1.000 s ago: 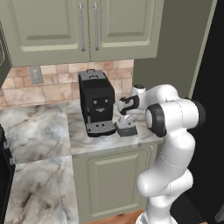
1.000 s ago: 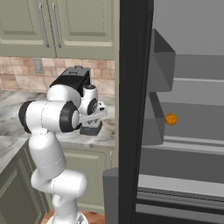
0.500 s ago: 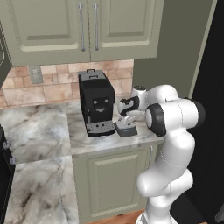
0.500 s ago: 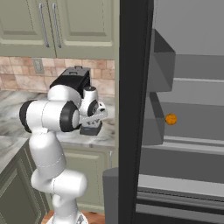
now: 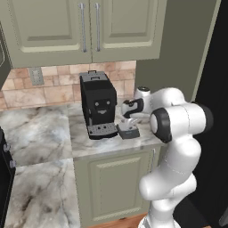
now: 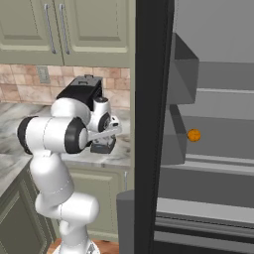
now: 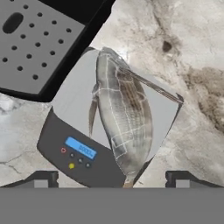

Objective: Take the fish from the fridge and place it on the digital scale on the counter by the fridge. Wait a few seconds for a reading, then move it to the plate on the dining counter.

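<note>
Fish [image 7: 122,127] lying flat on scale [image 7: 74,103], beside coffee machine [image 5: 98,107] on worktop [image 5: 102,140] by fridge [image 6: 208,124]. Tool [image 7: 111,179] hanging just above, fingers standing wide apart, gripping nothing. Judging: fridge step and weighing placement done. Waiting for reading is current step. Remaining: picking fish up again, carrying to plate on dining worktop.

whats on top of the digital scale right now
The fish lies flat on the digital scale, covering much of its platform. The blue display strip stays visible.
</note>
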Robot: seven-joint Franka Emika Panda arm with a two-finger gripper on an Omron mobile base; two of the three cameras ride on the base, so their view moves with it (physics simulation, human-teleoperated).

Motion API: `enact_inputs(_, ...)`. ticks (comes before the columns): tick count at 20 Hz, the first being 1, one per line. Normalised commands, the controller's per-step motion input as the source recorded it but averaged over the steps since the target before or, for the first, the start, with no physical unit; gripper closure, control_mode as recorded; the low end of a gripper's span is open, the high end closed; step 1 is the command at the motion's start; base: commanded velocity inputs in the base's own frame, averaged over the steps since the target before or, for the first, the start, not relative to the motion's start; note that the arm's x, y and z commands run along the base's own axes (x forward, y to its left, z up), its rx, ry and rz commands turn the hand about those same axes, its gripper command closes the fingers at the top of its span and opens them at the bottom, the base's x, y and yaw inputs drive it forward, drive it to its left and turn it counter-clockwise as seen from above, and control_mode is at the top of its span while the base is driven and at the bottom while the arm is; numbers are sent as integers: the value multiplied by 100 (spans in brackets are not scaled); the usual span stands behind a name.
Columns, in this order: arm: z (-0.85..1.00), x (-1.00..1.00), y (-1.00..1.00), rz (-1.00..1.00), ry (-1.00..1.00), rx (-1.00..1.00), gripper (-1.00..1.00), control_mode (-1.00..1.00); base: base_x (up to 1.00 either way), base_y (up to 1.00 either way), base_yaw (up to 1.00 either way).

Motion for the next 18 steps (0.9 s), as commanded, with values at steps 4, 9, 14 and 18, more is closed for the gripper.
enact_inputs(4, 73, -44, 0, -1, -5, 2, -100, -100, 0, 0, 0)
enact_inputs(9, 99, -35, 0, -4, -3, 5, -100, -100, 0, 0, 0)
enact_inputs(14, 66, -35, 0, -4, 0, 1, -100, -100, 0, 0, 0)
enact_inputs(18, 18, -25, 4, -4, 0, 0, -100, -100, 0, 0, 0)
